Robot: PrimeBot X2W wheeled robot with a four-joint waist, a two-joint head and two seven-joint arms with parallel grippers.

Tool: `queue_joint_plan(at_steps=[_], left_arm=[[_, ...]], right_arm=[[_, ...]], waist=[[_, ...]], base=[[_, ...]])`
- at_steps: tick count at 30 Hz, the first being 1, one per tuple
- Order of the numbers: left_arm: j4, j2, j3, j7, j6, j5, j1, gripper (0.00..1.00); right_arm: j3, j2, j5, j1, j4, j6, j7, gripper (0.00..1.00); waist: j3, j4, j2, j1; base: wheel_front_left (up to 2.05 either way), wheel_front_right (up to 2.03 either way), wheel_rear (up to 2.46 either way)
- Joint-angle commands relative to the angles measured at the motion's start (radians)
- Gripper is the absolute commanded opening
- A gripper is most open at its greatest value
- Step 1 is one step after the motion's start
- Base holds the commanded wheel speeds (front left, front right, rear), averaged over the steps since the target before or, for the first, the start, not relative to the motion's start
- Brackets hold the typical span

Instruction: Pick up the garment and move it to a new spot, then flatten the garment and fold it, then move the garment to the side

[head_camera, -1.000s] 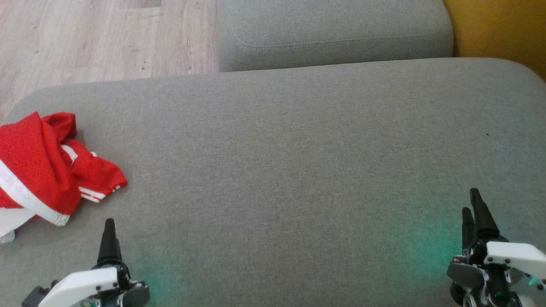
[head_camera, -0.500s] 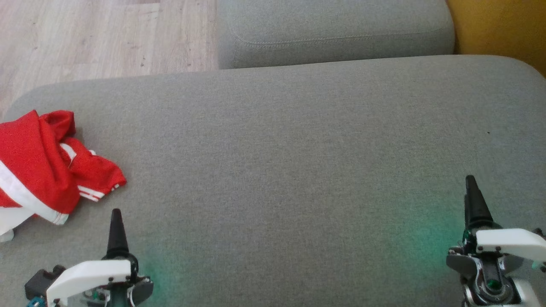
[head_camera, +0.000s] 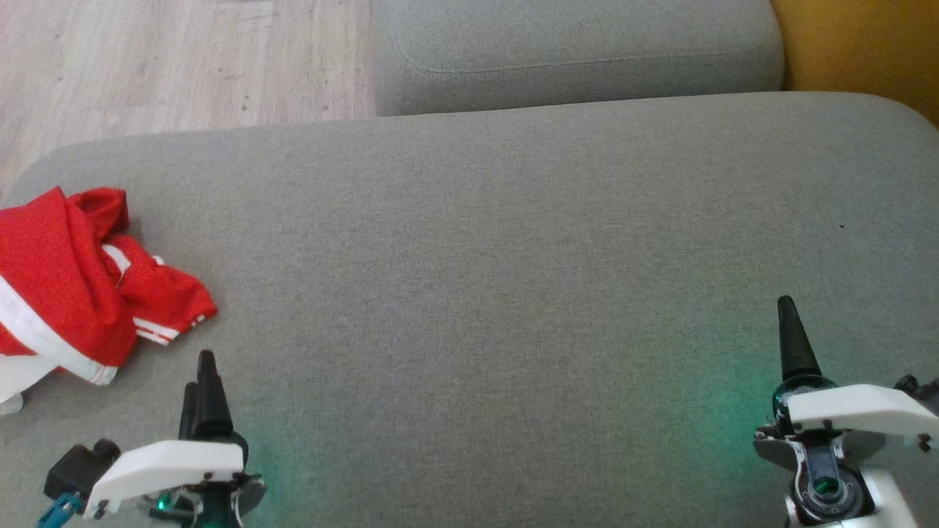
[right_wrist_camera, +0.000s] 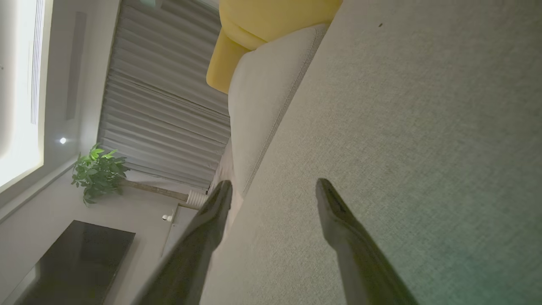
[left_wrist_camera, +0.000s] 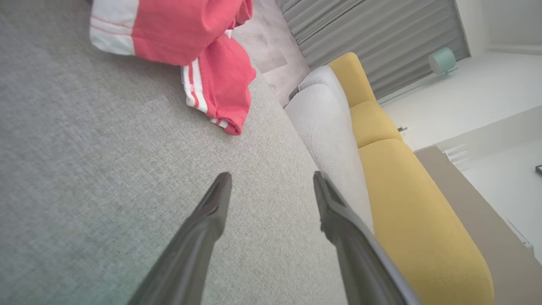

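A crumpled red garment [head_camera: 66, 286] with white stripes lies at the left edge of the grey sofa cushion [head_camera: 513, 257]; the left wrist view has the garment [left_wrist_camera: 190, 38] at its top. My left gripper [head_camera: 202, 374] hovers open over the cushion, just right of and nearer than the garment, not touching it. Its two fingers [left_wrist_camera: 211, 220] stand apart with bare fabric between them. At the lower right my right gripper [head_camera: 788, 330] is open too, far from the garment. In its wrist view the fingers [right_wrist_camera: 338, 220] are spread over the cushion.
A second grey cushion [head_camera: 572, 51] lies beyond the big one, with a yellow sofa part [head_camera: 858, 51] at the far right. Wooden floor [head_camera: 169, 59] shows at the upper left. A plant [right_wrist_camera: 99, 169] stands in the room and a dark TV screen is on the wall.
Both grippers have moved a little forward over the cushion and turned about their wrists. The head camera has shifted slightly. The garment lies as before.
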Motion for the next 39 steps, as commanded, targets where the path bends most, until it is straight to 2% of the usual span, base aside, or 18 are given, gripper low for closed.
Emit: queue_joint_plan(at_steps=[1,27,39], left_arm=[[-0.029,0.013,0.003,-0.011,-0.002,0.039,-0.048,1.0],[-0.022,0.006,-0.027,-0.089,0.001,0.386,-0.039,1.0],[-0.019,0.004,-0.041,-0.124,0.021,0.543,-0.034,1.0]], right_arm=[[0.014,-0.026,-0.034,-0.067,-0.027,0.003,-0.016,1.0],[0.09,-0.041,-0.347,-0.085,-0.003,0.005,-0.092,1.0],[0.106,-0.034,-0.499,-0.082,0.018,0.005,-0.128,1.0]], waist=[[0.0,0.0,-0.0001,-0.0001],[0.007,-0.006,-0.0001,-0.0001],[0.012,-0.008,-0.0001,-0.0001]], base=[[0.0,0.0,0.0],[0.0,0.0,0.0],[0.0,0.0,0.0]])
